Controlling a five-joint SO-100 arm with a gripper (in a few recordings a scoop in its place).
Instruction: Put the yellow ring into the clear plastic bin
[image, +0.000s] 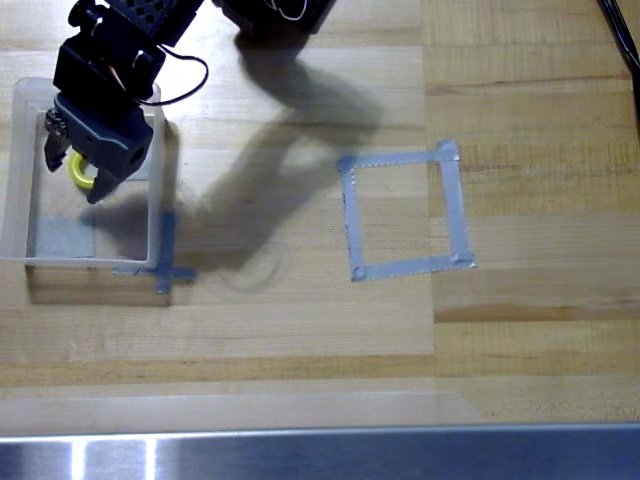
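A: Where's the yellow ring (79, 171)?
B: Over the clear plastic bin (22, 180), pinched in the end effector (72, 172).
A: Next?
B: Release step, I judge: spread the fingers, let it drop inside.

Black arm reaching in from top left, claw (78, 172) pointing down, fingers part open.

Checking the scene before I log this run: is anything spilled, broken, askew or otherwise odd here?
Nothing stands out. The clear plastic bin sits upright on the wooden table, the hand holds the yellow ring over the bin's inside, and the grey tape square lies flat, only slightly skewed.
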